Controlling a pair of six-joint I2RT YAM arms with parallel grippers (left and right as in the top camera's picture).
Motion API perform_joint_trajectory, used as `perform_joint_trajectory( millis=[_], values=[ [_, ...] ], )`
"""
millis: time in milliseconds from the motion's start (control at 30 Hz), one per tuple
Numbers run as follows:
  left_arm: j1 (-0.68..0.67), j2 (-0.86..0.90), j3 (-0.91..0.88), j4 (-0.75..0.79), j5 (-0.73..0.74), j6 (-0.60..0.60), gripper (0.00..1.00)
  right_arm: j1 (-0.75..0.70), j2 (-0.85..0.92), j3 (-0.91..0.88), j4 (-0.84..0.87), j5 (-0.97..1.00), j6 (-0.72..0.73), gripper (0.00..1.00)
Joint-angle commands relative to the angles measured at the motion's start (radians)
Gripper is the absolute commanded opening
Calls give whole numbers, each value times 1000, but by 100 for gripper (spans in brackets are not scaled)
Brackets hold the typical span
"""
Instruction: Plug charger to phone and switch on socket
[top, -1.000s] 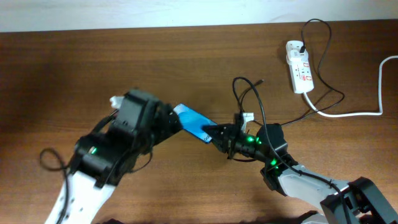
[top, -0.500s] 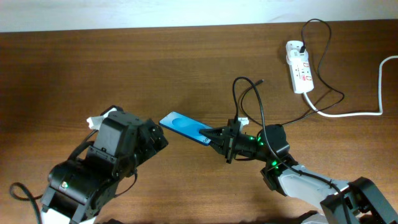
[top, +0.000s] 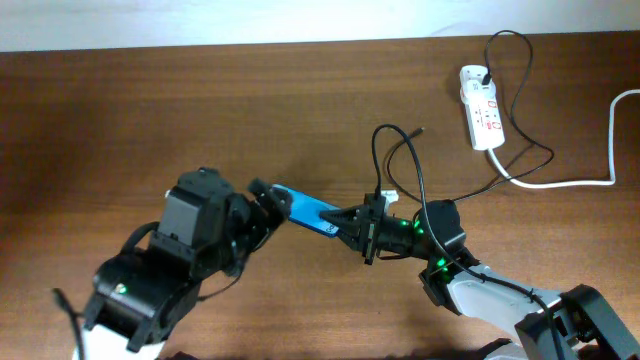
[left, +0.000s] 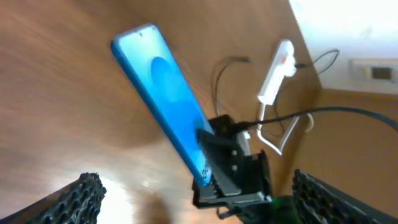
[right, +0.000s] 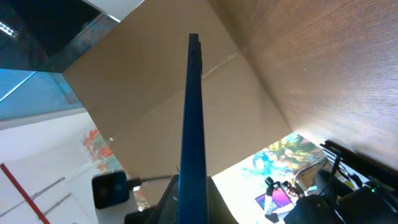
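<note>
The right gripper (top: 352, 222) is shut tight on the end of the phone (top: 303, 207) that points to the right edge. It holds the phone off the table (top: 120, 110), near the middle and somewhat toward the front edge. In its own wrist view the phone stands edge-on between the fingers.

The left gripper (top: 264, 200) is spread wide and holds nothing. In its wrist view the two fingers (left: 84, 194) sit at the bottom corners, and the blue screen is ahead of them, not touching.

A second ago this left gripper was at the free end of the phone. Then it drew back toward the front left corner and left the phone to the right gripper alone. Now it has come back, with its tips just beside that free end. The phone itself has hardly moved.

I think the two arms are re-gripping the phone, so the plugging has not begun. The charger (top: 385, 150) lies loose behind the right gripper, with its plug tip (top: 420, 130) on the wood and nobody holding it. The socket (top: 480, 108) rests near the far right corner, untouched, and its switches are too small to read. One gripper must become free to fetch the cable.
</note>
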Motion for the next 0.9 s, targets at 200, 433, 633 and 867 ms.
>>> perform_joint_trajectory(
  millis=[200,433,633,867],
  values=[
    [269,1,-270,170,379,50,99,-5,-6,23,-50,-5,-5,4],
    [271,1,-282,246,377,13,99,-5,-6,23,-140,79,-5,4],
    [271,7,-282,251,348,8,100,-4,-6,32,-63,100,-5,4],
    [271,47,-282,306,352,-42,94,-2,-6,69,-34,135,-5,4]
  ],
)
